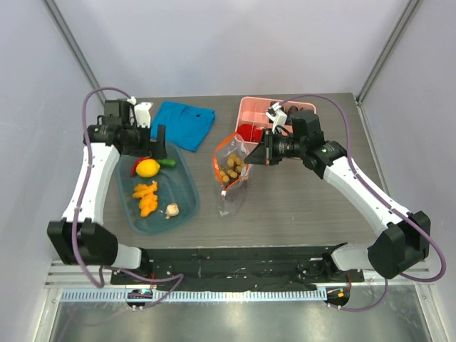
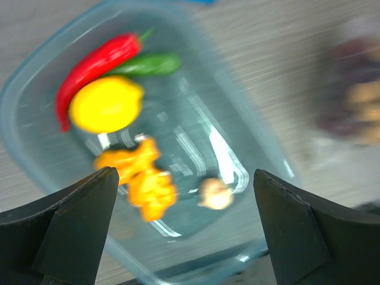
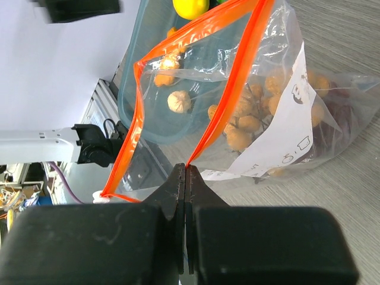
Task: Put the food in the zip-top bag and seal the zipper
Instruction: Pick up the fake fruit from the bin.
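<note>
Clear, floppy zip-top bag (image 3: 285, 136); glossy curved chili (image 2: 95, 62)

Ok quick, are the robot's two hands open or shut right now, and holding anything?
Left gripper: open, empty, over the tub.
Right gripper: shut on the bag, pinching its orange strip.
</note>
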Controlling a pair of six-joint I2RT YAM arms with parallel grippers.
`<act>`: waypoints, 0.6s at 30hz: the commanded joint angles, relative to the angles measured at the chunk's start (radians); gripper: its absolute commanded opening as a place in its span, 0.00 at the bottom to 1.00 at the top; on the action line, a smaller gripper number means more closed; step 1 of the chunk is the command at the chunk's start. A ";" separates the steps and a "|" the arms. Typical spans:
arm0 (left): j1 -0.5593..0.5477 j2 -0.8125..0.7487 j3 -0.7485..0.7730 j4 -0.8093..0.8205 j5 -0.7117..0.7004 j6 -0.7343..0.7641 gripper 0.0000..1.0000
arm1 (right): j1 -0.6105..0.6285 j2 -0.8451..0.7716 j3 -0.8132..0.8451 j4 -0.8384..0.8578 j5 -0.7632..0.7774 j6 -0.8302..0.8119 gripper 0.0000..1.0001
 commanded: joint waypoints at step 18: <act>0.071 0.391 -0.044 0.167 -0.039 0.615 0.96 | -0.001 -0.010 0.030 0.019 0.009 -0.043 0.01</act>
